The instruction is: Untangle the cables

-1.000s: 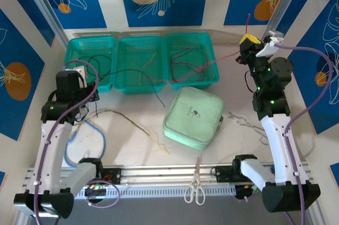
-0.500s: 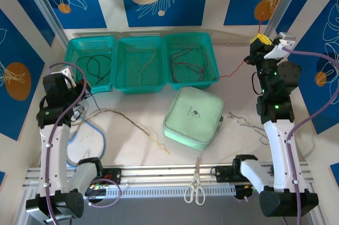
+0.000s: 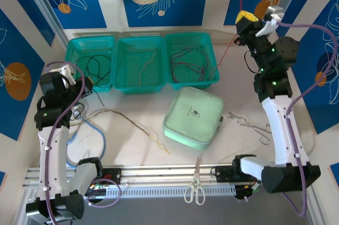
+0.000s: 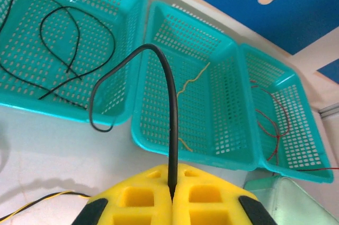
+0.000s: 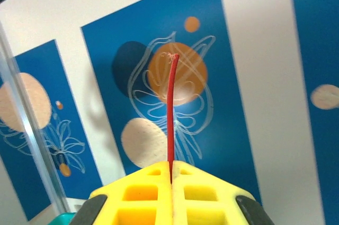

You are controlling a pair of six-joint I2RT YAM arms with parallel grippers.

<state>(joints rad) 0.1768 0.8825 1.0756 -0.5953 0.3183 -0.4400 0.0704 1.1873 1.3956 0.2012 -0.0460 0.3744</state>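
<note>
Top view: three teal baskets (image 3: 141,38) upper centre, cables inside; one tan cable (image 3: 127,118) loose on table, lower left.

Left wrist: left gripper (image 4: 172,196) clamped tight on one black cable (image 4: 170,108), centre frame.

Right wrist: right gripper (image 5: 170,174) pinching one red cable (image 5: 171,114), upright, centre frame.

white table (image 3: 132,148) with three teal baskets (image 3: 139,90), a mint pouch (image 3: 193,117), forceps (image 3: 249,124), a tan cable (image 3: 112,111)

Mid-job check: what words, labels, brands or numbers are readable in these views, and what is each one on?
No text here is legible.
Pale green pouch: a small dark logo with a line of print beneath it, too small to read.
Teal baskets: no lettering visible.
Wall panels: leaf and circle artwork only, no words.
</note>
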